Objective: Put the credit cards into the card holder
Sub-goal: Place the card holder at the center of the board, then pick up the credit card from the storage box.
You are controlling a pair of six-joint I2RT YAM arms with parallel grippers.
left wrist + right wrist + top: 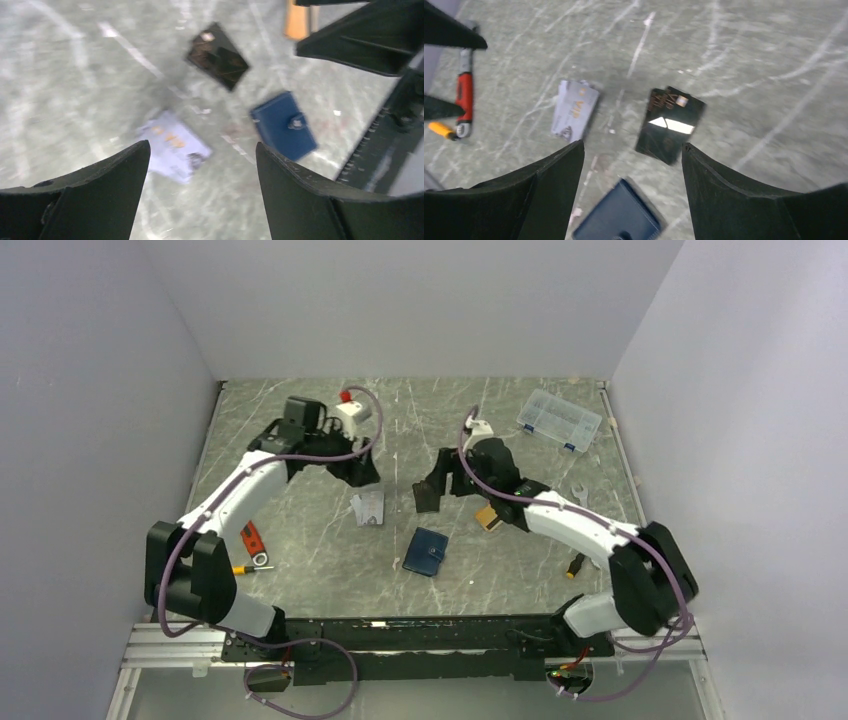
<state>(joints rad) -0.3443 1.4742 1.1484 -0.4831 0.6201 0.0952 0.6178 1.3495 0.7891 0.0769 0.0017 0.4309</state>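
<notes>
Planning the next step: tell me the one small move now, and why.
Probably lower the open, empty right tool onto the card holder to unsnap it: it lies shut near that tool, so the silver cards cannot go in.

Near the centre of the top view, two credit cards (368, 508) lie on the table (420, 410). The card holder (426, 551) lies lower right of them, and a flat rectangle (427, 497) lies just above it.

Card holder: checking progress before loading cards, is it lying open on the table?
No, the card holder lies folded shut, its snap tab across the front.
</notes>
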